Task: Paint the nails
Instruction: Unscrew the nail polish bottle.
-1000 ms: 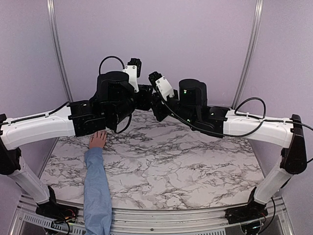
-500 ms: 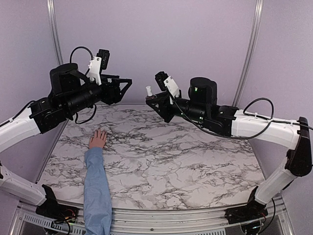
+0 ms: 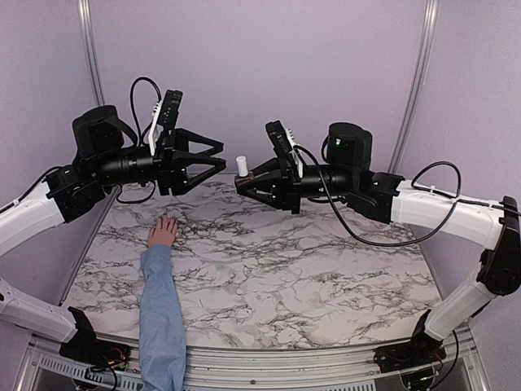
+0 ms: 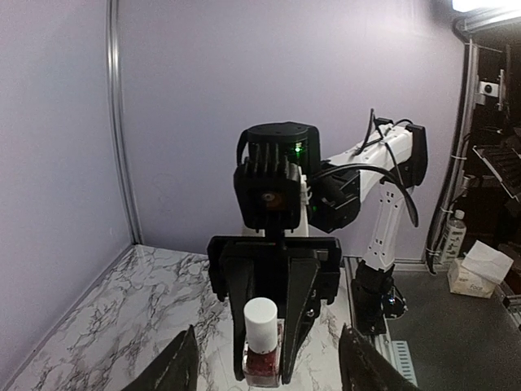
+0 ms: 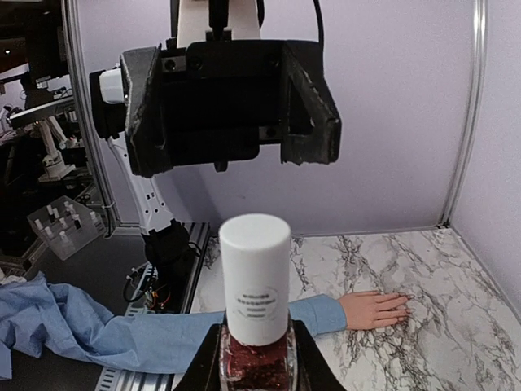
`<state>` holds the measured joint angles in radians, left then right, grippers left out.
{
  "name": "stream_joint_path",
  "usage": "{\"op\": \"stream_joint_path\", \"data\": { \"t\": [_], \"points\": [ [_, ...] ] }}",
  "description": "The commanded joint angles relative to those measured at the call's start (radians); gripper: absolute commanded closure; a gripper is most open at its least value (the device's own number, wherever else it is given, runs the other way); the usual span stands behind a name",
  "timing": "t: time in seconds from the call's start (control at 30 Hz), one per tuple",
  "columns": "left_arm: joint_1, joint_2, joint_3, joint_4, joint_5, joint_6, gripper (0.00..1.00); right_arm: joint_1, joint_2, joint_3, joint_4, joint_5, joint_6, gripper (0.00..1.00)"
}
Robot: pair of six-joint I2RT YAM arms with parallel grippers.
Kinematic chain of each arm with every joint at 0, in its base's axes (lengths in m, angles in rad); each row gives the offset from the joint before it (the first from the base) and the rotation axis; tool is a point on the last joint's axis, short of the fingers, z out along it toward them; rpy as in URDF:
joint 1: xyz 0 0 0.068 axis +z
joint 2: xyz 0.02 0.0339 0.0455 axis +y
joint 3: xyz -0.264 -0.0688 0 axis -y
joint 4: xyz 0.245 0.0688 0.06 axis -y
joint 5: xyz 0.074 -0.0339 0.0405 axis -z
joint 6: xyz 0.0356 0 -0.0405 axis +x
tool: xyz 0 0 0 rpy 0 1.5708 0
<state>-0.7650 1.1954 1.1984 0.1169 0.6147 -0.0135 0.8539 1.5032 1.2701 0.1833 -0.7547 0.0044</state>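
A light-skinned hand (image 3: 164, 232) in a light blue sleeve (image 3: 159, 309) lies flat on the marble table at the left. Its nails (image 3: 168, 218) are barely visible at the fingertips; they also show in the right wrist view (image 5: 404, 305). My right gripper (image 3: 244, 181) is shut on a small dark red polish bottle (image 3: 241, 173) with a white cap (image 5: 255, 277) and holds it upright in the air. My left gripper (image 3: 220, 155) is open, level with the bottle and just left of its cap. The left wrist view shows the bottle (image 4: 262, 350) straight ahead between my open fingers (image 4: 175, 371).
The marble table (image 3: 309, 269) spreads below both raised arms. Purple walls stand behind and at the sides, with metal rails (image 3: 91, 65) in the corners. The sleeve crosses the table's front left edge.
My two grippers have come apart from the back middle. The left arm swung up and left, then turned to face the bottle with jaws open. The right gripper has levelled with the bottle.
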Motion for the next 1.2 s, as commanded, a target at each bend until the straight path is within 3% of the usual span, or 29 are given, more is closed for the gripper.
{"op": "stream_joint_path", "data": {
  "t": [0.0,0.77,0.93,1.17],
  "points": [
    [0.004,0.050,0.049,0.078,0.237,-0.039,0.42,0.000,-0.014,0.040,0.047,-0.144,0.055,1.00],
    [-0.058,0.083,0.072,0.057,0.205,0.041,0.65,0.028,0.028,0.061,0.082,-0.233,0.102,1.00],
    [-0.080,0.107,0.105,-0.018,0.185,0.088,0.68,0.028,0.031,0.067,0.098,-0.240,0.121,1.00],
    [-0.098,0.104,0.096,-0.030,0.129,0.105,0.88,0.022,0.009,0.047,0.094,-0.219,0.120,1.00]
  ]
}}
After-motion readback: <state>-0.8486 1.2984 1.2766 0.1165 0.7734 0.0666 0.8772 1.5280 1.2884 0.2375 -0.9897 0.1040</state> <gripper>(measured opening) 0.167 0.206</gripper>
